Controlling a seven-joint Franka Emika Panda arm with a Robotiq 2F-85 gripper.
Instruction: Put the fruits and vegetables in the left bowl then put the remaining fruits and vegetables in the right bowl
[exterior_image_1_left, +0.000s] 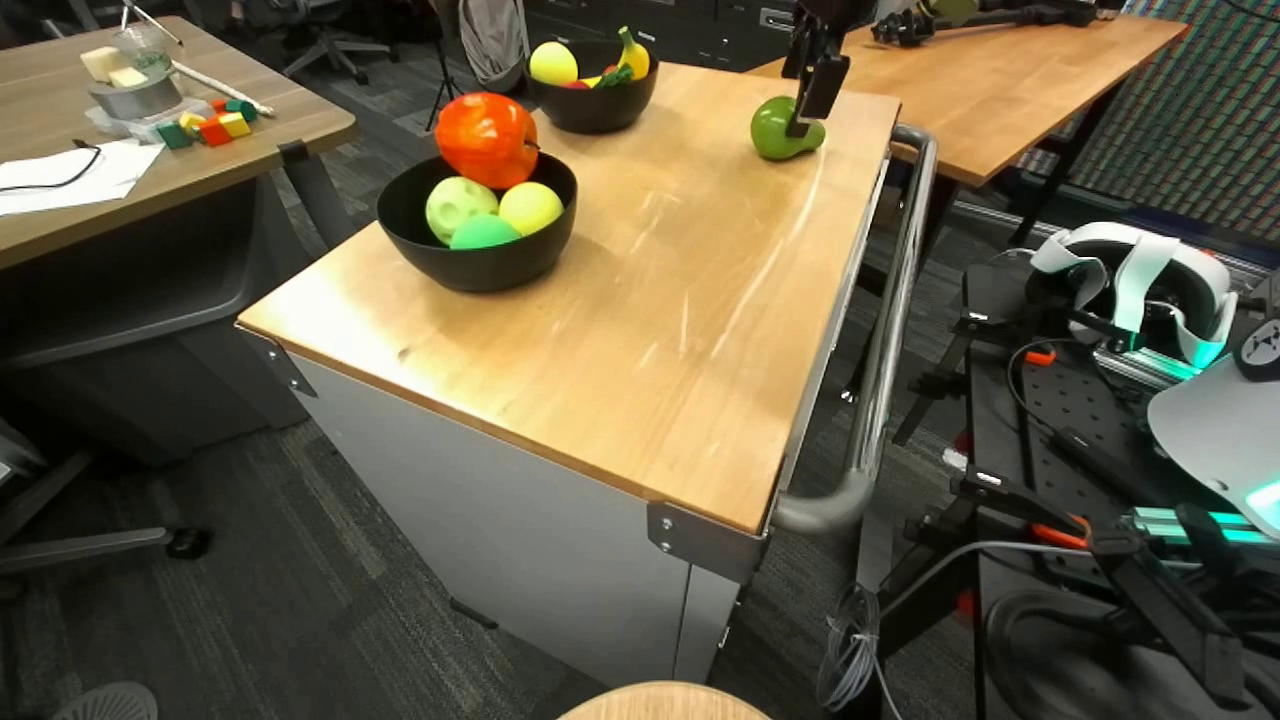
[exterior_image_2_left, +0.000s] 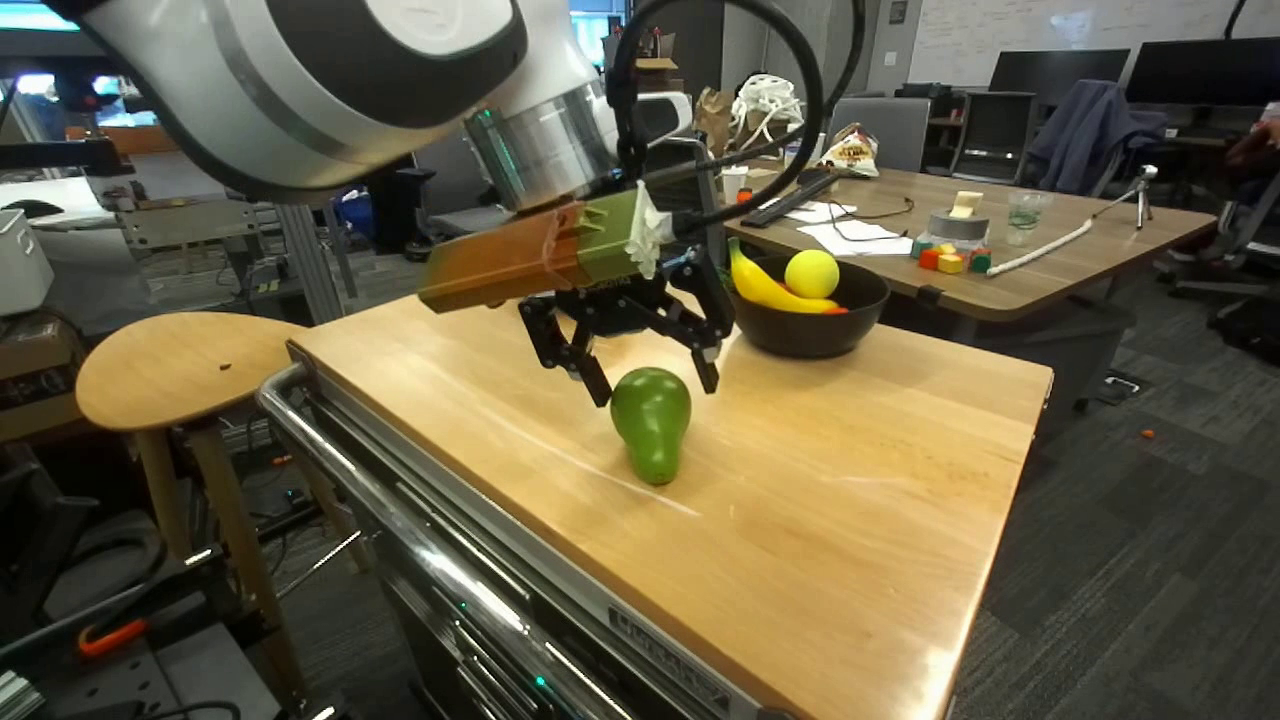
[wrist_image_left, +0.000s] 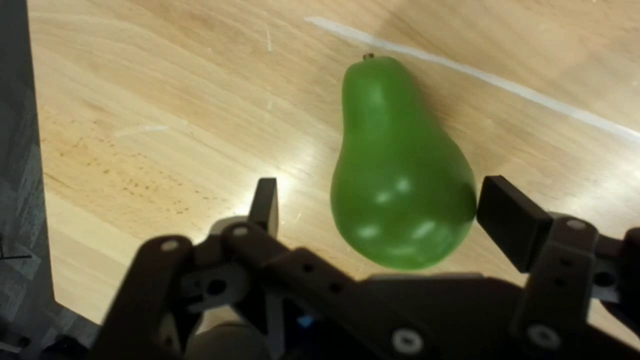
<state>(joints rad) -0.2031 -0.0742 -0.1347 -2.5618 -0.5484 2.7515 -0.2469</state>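
One green pear (wrist_image_left: 400, 185) lies on its side directly on the wooden cart top (exterior_image_1_left: 620, 340); all places below are taken from this pear. Condition of Robotiq gripper (exterior_image_2_left: 655, 384): released, fingers (wrist_image_left: 264, 205) spread, nothing held. It stands over the pear's fat end, a finger to either flank. In the wrist view the stem end points away from the gripper body, so the pear's long axis runs roughly crosswise to the line of closing. Spacing is uneven: the finger nearer the handrail (exterior_image_1_left: 893, 300) is against or just beside the pear, contact undetermined; bare wood shows between the pear and the opposite finger. Assessment: closing without centring would probably push the pear sideways first. One Franka arm (exterior_image_2_left: 300, 90) is in view.

Well apart from the pear stand a black bowl (exterior_image_1_left: 590, 112) holding a banana (exterior_image_1_left: 635, 60) and a second black bowl (exterior_image_1_left: 485, 268) topped by a red-orange bell pepper (exterior_image_1_left: 487, 140); which counts as left is undetermined.

Markings: badge (exterior_image_2_left: 670, 655) on the cart edge, handrail side of the pear, seems to begin "ULTRA", remainder unreadable. Whiteboard (exterior_image_2_left: 1060, 30), far behind the pear: writing illegible.
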